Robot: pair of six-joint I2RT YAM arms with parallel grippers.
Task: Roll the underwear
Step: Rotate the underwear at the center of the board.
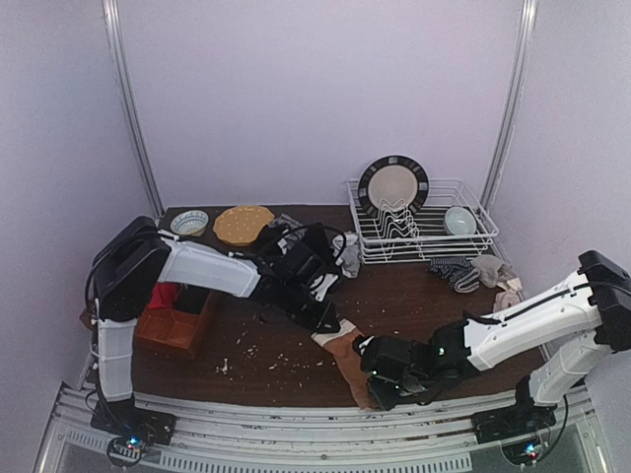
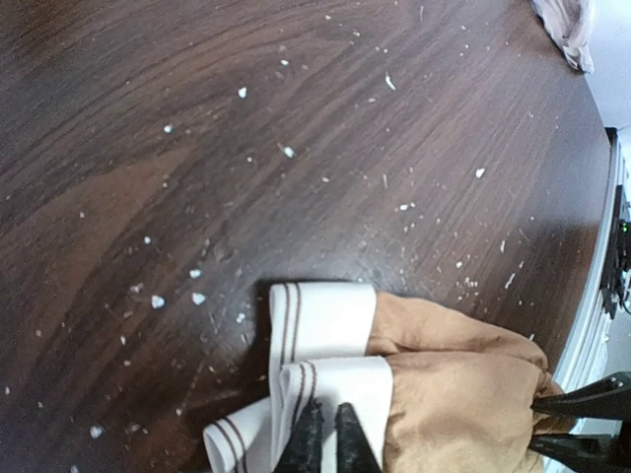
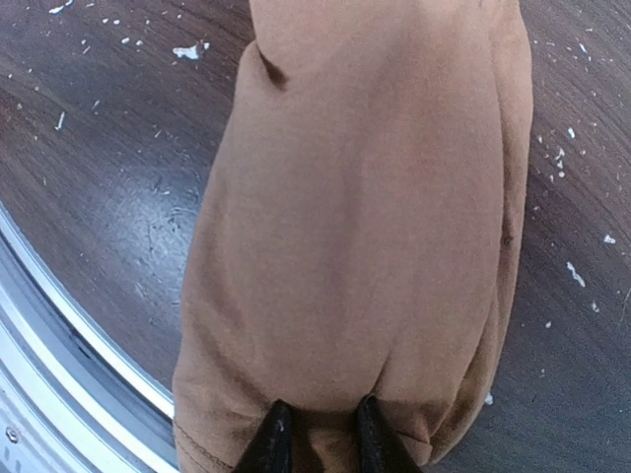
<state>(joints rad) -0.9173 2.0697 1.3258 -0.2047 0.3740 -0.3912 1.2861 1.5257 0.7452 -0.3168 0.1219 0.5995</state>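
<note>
— Pinching what, that left gripper [image 2: 322, 434]?
— The white striped waistband [image 2: 320, 320] of the tan underwear [image 1: 345, 355], jaws nearly closed, arm reaching low from the left edge.
— And the right gripper [image 3: 317, 434]?
— Clamped on its other end by the near edge. Crumbs [image 2: 197, 298] litter the table [image 1: 414, 296]; a dish rack [image 1: 473, 241] fills the far right corner. The cloth lies narrow, doubled.

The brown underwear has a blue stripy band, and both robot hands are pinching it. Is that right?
Not quite: the band is white, not blue, as the left wrist view shows. It is stripy, and the left gripper and right gripper both pinch the brown underwear.
</note>
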